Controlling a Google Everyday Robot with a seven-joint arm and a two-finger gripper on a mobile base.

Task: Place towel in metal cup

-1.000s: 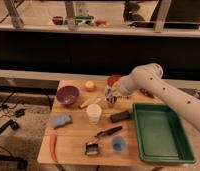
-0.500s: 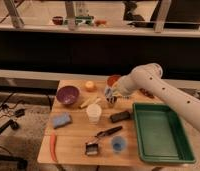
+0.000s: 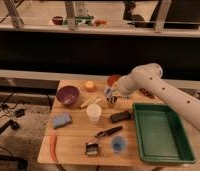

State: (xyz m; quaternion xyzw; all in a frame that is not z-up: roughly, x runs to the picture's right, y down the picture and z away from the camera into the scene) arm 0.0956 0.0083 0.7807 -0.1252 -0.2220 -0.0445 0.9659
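while the white arm [image 3: 163, 92] is reaching in from the right, its pincer [image 3: 111, 95] is hanging well above the back-middle of the wooden desk [image 3: 73, 145], fingers pressed together. something pale, looks like the towel [image 3: 108, 92], is sitting right at the fingertips, but i can't tell whether it's actually being pinched. directly under that is the metal cup [image 3: 112, 101], small and dark inside, standing just behind the white cup [image 3: 94, 113].

other stuff lying around: a purple bowl [image 3: 67, 94] at back left, an orange fruit [image 3: 89, 86] near it, a red-orange bowl [image 3: 113, 80] partly hiding behind the arm. a blue sponge [image 3: 61, 120] is resting on the left side, an orange carrot-looking thing [image 3: 54, 146] along the front left edge. a dark blocky item [image 3: 120, 116] is sitting just right of the white cup, a brush [image 3: 108, 132] in front of it, a small blue cup [image 3: 118, 144] near the front, and a green tray [image 3: 163, 132] is taking up the right end.
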